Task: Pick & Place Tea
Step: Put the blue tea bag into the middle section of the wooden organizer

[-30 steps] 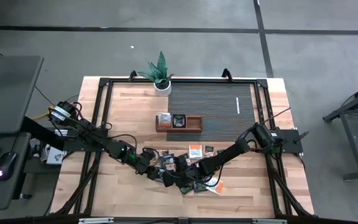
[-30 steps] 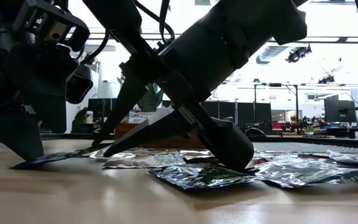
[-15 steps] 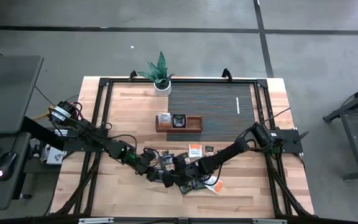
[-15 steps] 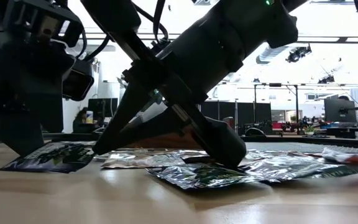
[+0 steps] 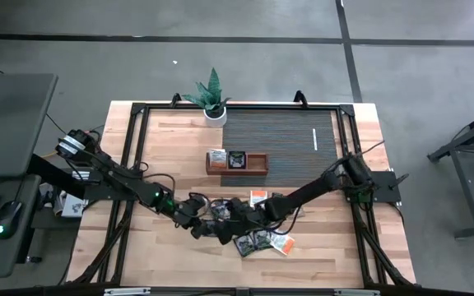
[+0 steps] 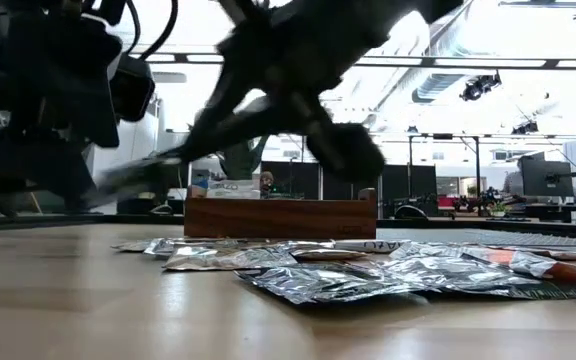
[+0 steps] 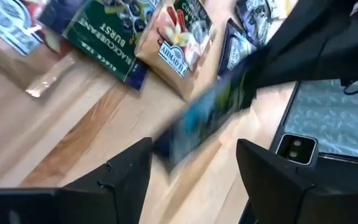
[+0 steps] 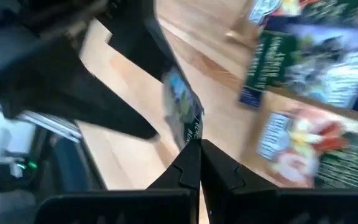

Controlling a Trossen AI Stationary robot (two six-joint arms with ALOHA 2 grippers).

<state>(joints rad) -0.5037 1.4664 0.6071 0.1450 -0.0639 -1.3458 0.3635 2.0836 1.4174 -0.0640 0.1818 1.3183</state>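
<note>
Sachet (image 7: 207,118) in right gripper (image 8: 193,144) motion-blurred, print unreadable. Low view: both arms smeared, dark. Left gripper (image 7: 191,165) fingertips in full view above 6 o'clock edge.

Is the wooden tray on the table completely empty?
No, the wooden tray already holds two tea sachets, in its left and middle compartments.

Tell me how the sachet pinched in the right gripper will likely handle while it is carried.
Probably light and thin: the right gripper holds the sachet by one edge, shut fingertips alone. It may flap or bend; the loose sachets on the table look crinkly and foil-like. Glossy wrapping suggests that it could slip from so small a pinch.
</note>
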